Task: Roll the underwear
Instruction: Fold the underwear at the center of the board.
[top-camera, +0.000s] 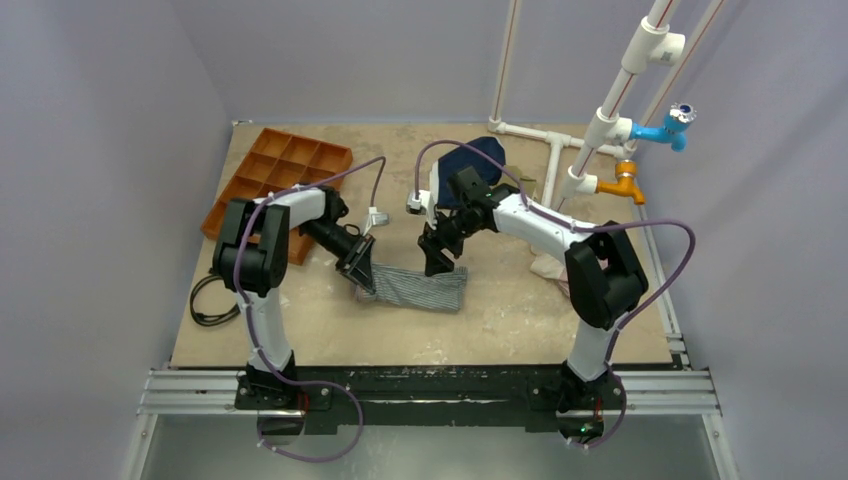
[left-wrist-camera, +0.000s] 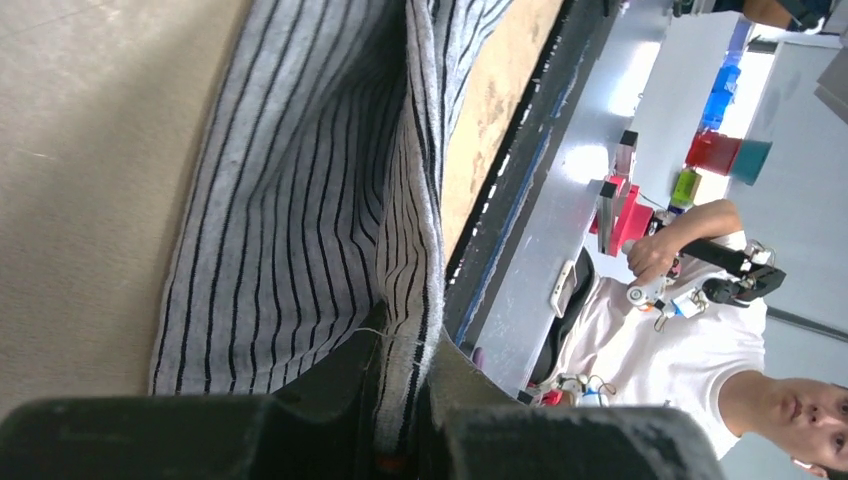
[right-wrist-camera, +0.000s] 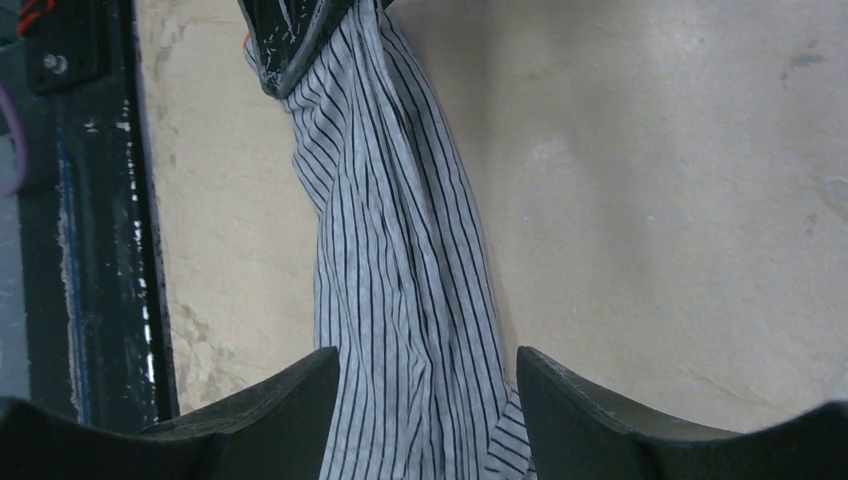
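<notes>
The underwear (top-camera: 420, 285), a soft cloth with fine grey-and-white stripes, lies on the tan table (top-camera: 560, 330) between the two arms, stretched into a long band from left to right. The left gripper (top-camera: 362, 272) is clamped on its left end; in the left wrist view the striped fabric (left-wrist-camera: 300, 220) is folded into a ridge that runs down into the narrow slit between the closed fingers (left-wrist-camera: 330, 400). The right gripper (top-camera: 437, 262) stands over the far edge of the cloth with its jaws apart; in the right wrist view its two fingers (right-wrist-camera: 290, 400) straddle the gathered band (right-wrist-camera: 400, 260), one on each side, while the left gripper (right-wrist-camera: 300, 30) pinches the band's other end at the top. An orange compartment tray (top-camera: 275, 180) sits at the far left of the table, and a navy garment (top-camera: 478, 160) lies behind the right arm.
</notes>
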